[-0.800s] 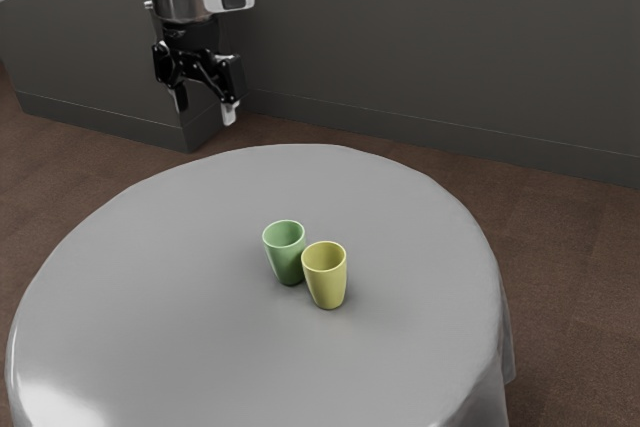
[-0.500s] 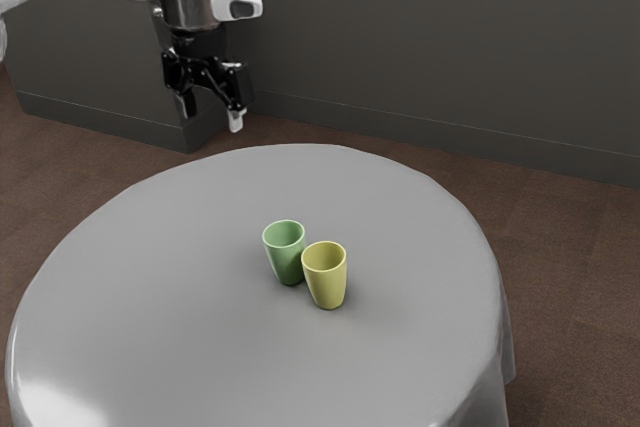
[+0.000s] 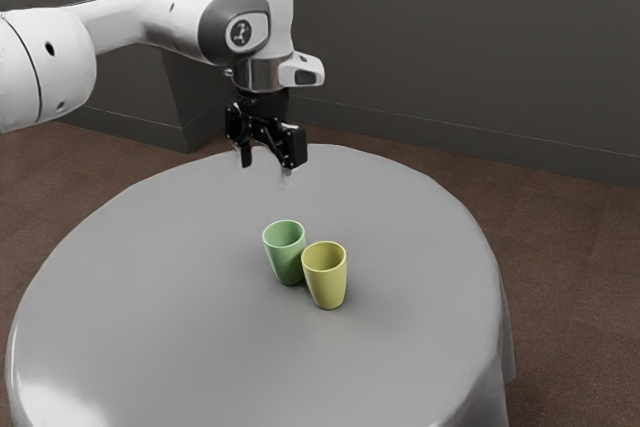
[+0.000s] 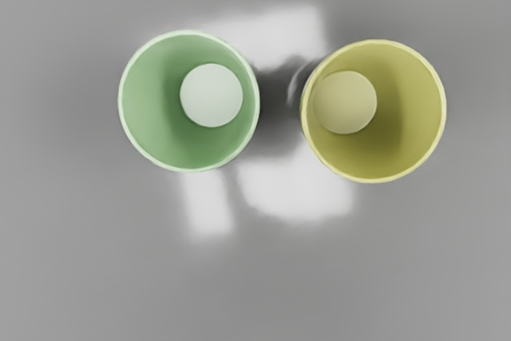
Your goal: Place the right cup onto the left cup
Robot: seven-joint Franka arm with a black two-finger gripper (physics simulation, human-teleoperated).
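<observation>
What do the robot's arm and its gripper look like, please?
The arm is mostly glossy white with rounded segments, dark grey joint parts and a small emblem on a round cap near the wrist. Below it is a silvery metal band. The gripper is black, with linked, angular parts and two fingers.

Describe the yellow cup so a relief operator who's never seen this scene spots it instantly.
Find the round table with the glossy grey covering. Near its middle, two upright, empty cups of similar shape stand side by side. The yellow cup is the one toward the exterior view's right; its neighbour, the green cup, differs plainly in colour.
</observation>
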